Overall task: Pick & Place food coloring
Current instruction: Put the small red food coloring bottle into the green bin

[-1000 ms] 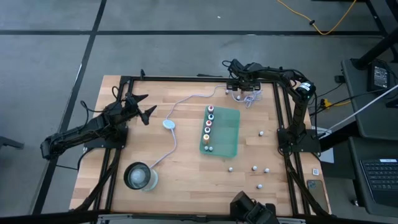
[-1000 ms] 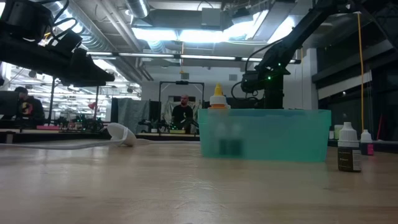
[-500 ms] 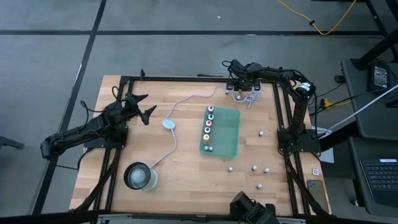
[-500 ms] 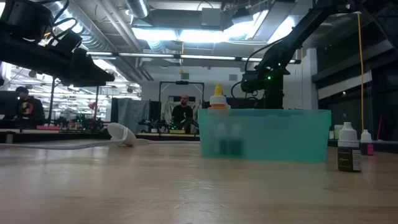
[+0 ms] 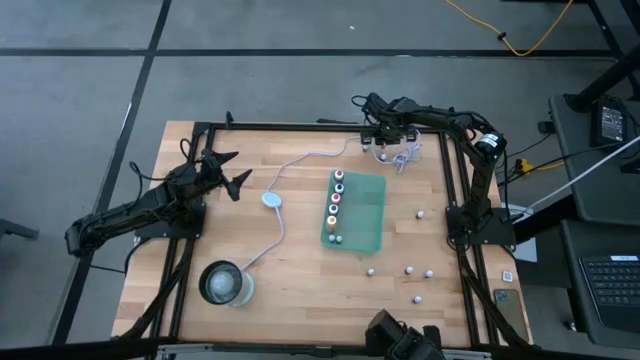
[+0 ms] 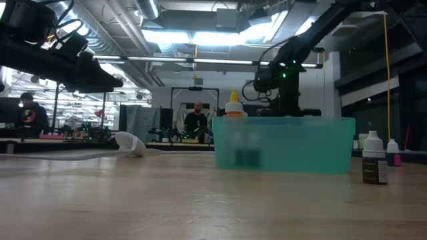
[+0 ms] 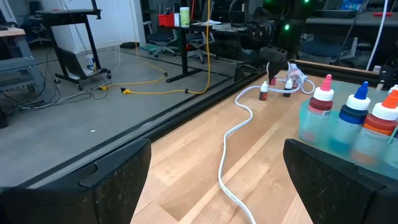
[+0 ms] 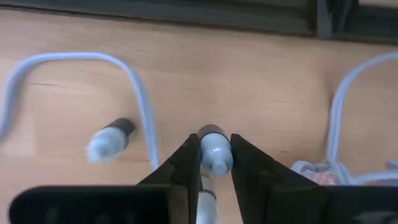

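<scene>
My right gripper (image 5: 378, 137) is over the table's far edge, shut on one small food coloring bottle (image 8: 214, 152) with a white cap. A second bottle (image 8: 109, 140) stands beside a loop of white cable. The left wrist view shows two little bottles (image 7: 264, 92) (image 7: 288, 90) on the wood under that gripper (image 7: 275, 59). Several more bottles stand in a row (image 5: 336, 205) along the left side of the teal tray (image 5: 365, 215). Others are scattered on the table's right part (image 5: 409, 269). My left gripper (image 5: 232, 172) waits open above the table's left side. My right gripper pinches the bottle between its two fingers (image 8: 186, 163), just below the white cap (image 8: 215, 149). The fingers come from above, pointing down. The bottle stands upright in the hold. Whether its base is off the wood cannot be told.
A white cable (image 5: 300, 160) runs from the far edge to a pale-blue puck (image 5: 271, 199) and on toward the round glass container (image 5: 225, 284) near the front left. A dark bottle (image 6: 374, 160) stands right of the tray in the low view. People sit in the room beyond.
My right gripper has risen and shifted a little toward the table's left along the far edge, fingers still around the bottle. The left arm and the tray have stayed put.
</scene>
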Available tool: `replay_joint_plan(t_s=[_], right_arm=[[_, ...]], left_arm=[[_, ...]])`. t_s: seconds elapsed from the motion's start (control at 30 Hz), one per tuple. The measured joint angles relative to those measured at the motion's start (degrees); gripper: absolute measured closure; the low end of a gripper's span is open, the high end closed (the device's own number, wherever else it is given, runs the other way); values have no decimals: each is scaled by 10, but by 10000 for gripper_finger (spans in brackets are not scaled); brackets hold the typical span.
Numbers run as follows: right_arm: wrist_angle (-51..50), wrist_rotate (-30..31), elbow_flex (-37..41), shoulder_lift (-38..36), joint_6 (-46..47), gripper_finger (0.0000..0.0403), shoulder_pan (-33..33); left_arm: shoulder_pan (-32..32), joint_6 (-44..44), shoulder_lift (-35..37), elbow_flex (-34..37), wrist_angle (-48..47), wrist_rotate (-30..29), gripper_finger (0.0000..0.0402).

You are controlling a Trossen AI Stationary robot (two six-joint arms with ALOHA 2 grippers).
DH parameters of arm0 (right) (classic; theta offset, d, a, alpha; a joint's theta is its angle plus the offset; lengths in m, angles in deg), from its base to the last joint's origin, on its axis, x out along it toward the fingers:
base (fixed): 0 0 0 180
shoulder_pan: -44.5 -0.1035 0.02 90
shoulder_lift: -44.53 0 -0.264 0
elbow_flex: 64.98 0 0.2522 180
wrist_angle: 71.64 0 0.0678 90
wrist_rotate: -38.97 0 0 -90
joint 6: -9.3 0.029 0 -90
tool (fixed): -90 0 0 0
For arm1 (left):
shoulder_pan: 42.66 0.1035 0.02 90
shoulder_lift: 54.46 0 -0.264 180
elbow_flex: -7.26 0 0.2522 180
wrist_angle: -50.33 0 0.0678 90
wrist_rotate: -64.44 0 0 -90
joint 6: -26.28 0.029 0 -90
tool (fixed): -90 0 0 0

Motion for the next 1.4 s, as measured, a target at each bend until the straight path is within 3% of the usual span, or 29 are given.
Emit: replay_joint_plan(t_s=[0.4, 0.8, 1.1, 1.4], right_arm=[[-124, 48, -111, -81, -73, 334, -59], [-217, 11, -119, -179, -134, 338, -227], [-227, -8, -119, -169, -194, 339, -368], [-208, -14, -118, -132, -295, 339, -452]], left_arm=[[0, 0, 0, 0, 0, 0, 41], [0, 0, 0, 0, 0, 0, 41], [0, 0, 0, 0, 0, 0, 41], [0, 0, 0, 0, 0, 0, 41]])
